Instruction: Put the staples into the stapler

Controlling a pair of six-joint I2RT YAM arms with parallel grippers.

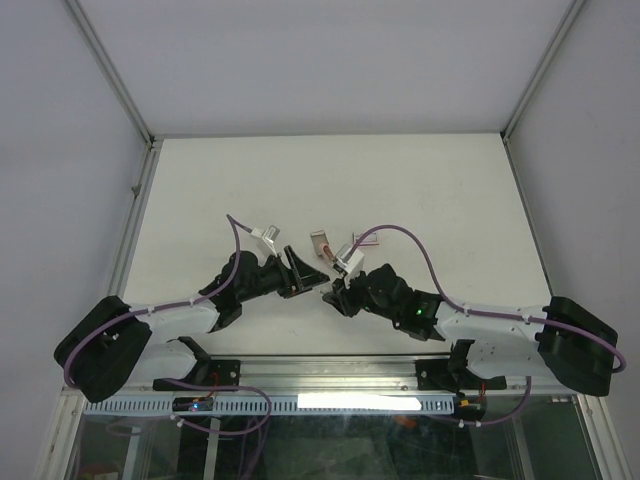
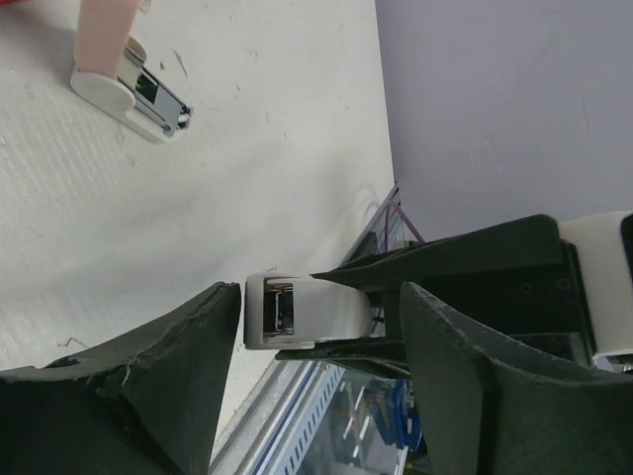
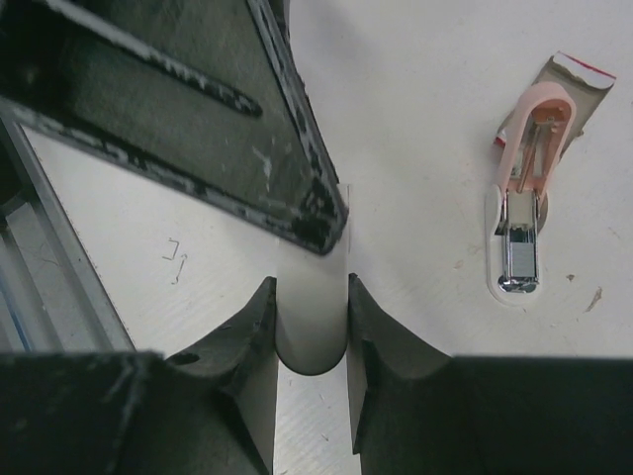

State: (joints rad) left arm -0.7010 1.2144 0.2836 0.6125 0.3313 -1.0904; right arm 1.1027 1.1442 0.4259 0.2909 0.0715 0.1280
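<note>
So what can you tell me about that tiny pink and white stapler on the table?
The stapler is a tiny plastic-looking thing: a pale pink top half hinged to a rounded white base. It lies open on the white table, the pink half swung back, baring a shiny metal channel in the base. Its pink end overlaps a greyish box with a red-and-white edge; whether they touch is unclear. Nothing grips it.

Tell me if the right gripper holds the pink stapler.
No: the stapler lies open on the table; the right gripper clamps a white piece.
</note>
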